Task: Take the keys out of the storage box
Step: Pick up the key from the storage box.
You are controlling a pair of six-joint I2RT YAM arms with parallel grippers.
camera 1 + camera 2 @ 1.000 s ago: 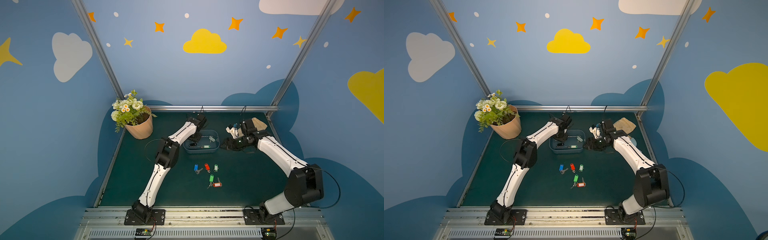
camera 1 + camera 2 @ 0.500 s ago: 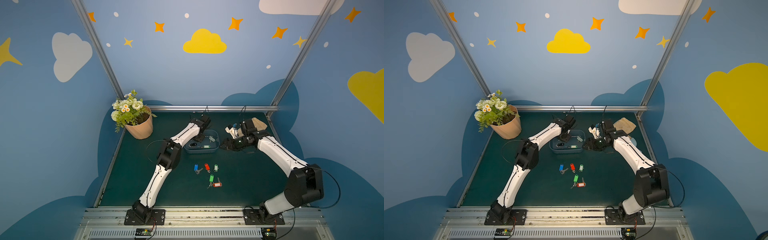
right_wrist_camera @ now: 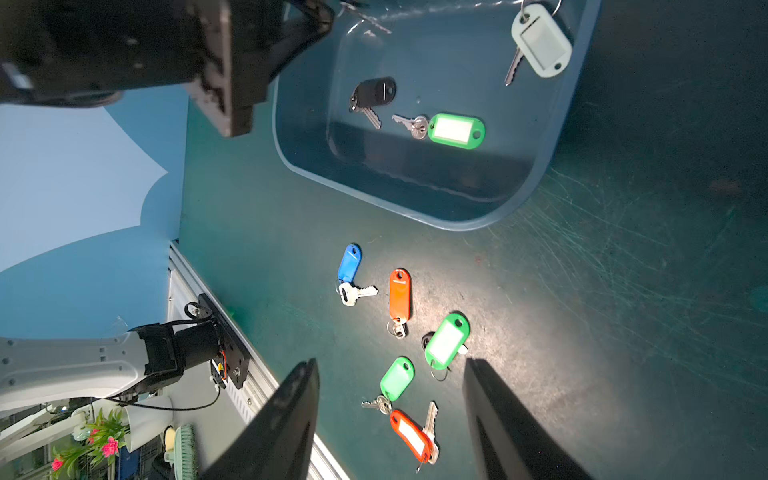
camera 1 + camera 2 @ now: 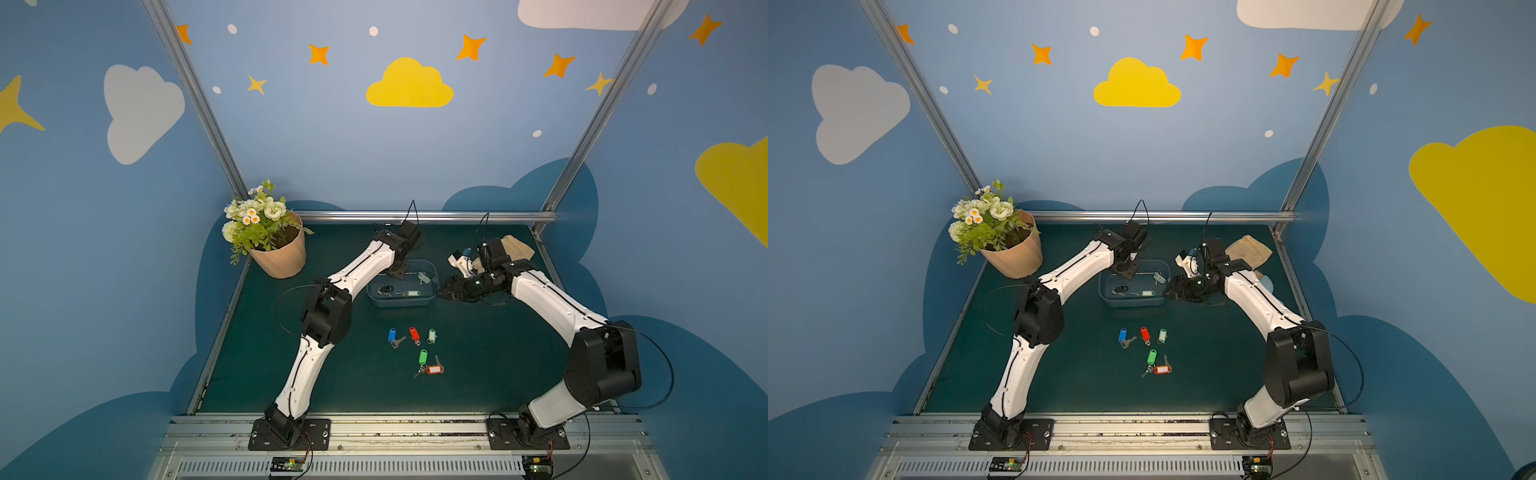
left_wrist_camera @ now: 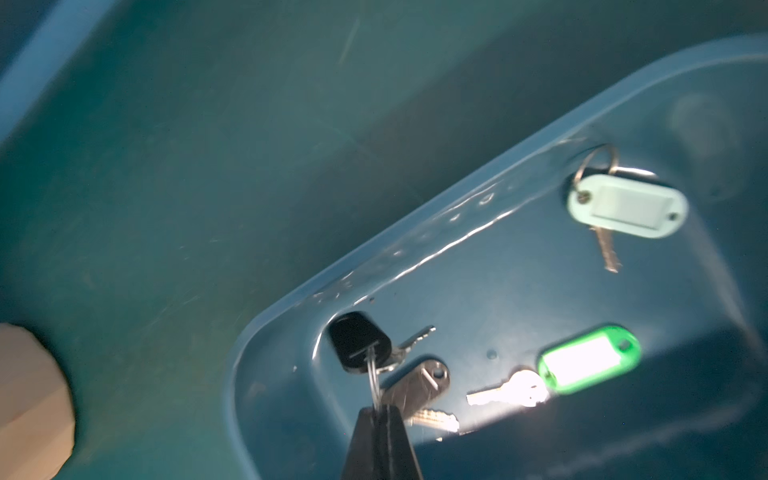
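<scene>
At bench centre, storage box [image 4: 401, 305] [image 4: 1133, 302]: shallow translucent blue-grey plastic tub with rounded corners and a rim. It stands on the dark green bench [image 4: 498, 365] between the two hands.
Keys inside the box: four small silver metal keys with oblong plastic tags. Two black-tagged keys are at the left end. The green-tagged key [image 5: 590, 359], with a white label, lies by the front wall. The mint-tagged key [image 5: 627, 205] is near the back wall.
Keys on the bench: five, in front of the box and apart from it. One row holds the blue-tagged key [image 3: 349, 264], the orange-tagged key [image 3: 400, 295] and the green labelled key [image 3: 446, 340]. Nearer the front edge, the plain green key [image 3: 397, 378] lies just beside the red labelled key [image 3: 409, 434].
Left hand [image 5: 380, 411]: over the box's left end, fingers together, pinching the wire ring of one black-tagged key.
Right hand [image 3: 390, 362] [image 4: 451, 291]: just beside the box's right end, fingers apart, holding nothing.
Flower pot [image 4: 282, 259]: peach ribbed pot of white flowers, back left corner, well apart from the box.
</scene>
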